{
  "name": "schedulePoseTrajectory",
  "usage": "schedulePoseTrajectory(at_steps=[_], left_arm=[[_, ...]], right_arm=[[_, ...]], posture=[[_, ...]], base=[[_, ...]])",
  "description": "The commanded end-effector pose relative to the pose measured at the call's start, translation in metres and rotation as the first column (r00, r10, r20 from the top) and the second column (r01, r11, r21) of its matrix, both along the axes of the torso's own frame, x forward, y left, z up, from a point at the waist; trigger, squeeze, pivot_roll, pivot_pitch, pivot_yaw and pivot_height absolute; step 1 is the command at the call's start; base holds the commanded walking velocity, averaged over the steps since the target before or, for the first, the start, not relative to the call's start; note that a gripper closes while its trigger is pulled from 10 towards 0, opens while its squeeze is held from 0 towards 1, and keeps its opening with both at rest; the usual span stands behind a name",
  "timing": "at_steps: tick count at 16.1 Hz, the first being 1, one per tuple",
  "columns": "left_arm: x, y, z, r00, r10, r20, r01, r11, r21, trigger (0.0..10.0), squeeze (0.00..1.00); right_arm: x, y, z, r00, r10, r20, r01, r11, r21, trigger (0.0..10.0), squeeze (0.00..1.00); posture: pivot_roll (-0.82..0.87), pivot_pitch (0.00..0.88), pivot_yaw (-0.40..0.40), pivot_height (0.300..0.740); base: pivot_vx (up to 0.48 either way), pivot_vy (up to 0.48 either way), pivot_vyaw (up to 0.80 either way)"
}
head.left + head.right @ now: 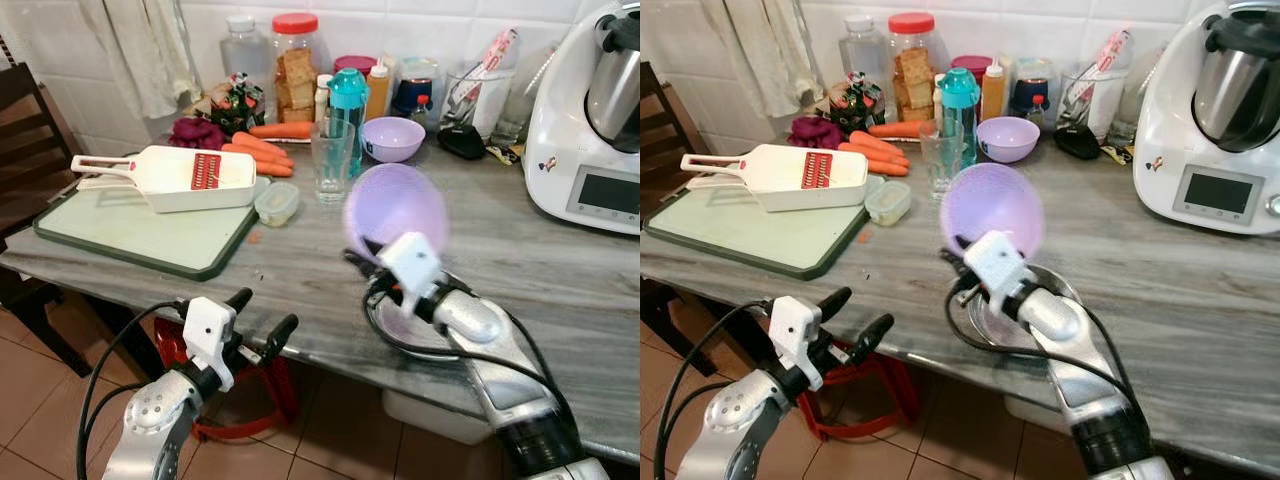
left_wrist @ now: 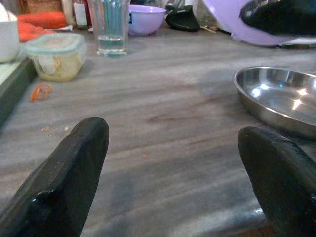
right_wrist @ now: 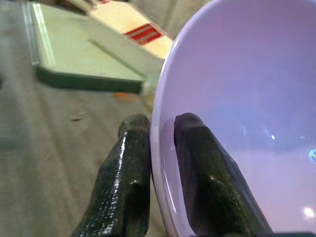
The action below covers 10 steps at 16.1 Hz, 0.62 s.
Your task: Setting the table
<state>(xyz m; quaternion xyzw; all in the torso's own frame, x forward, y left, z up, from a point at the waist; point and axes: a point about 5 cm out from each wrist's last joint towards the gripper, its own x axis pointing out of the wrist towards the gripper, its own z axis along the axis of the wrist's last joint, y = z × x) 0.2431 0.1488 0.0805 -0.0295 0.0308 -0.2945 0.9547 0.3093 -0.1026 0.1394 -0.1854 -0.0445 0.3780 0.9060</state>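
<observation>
You have the lilac bowl (image 1: 396, 208) lifted off the grey counter (image 1: 300, 270), tipped up on edge just above the steel plate (image 2: 276, 96), its hollow facing back toward you. The right gripper (image 3: 160, 163) pinches only its rim, one finger inside and one outside, so I judge it could slip or swing and clatter onto that plate if you move sharply. Your left gripper (image 1: 255, 315) hangs spread and empty beside the plate, at the counter's near edge.
</observation>
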Motion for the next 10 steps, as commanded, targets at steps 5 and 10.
schedulePoseTrajectory(at_steps=[5,10], left_arm=[[-0.002,0.003,0.002,1.0,-0.004,0.012,0.004,1.0,-0.004,10.0,0.0],[-0.004,0.003,-0.002,1.0,-0.007,-0.003,0.007,1.0,-0.012,10.0,0.0]], right_arm=[[0.01,0.017,-0.021,0.993,0.092,-0.078,-0.095,0.995,-0.036,10.0,0.0],[0.007,0.024,-0.033,0.988,0.137,-0.066,-0.14,0.989,-0.043,10.0,0.0]], posture=[[-0.02,0.0,0.015,0.74],[-0.02,0.0,0.024,0.74]], base=[[0.0,0.0,0.0],[0.0,0.0,0.0]])
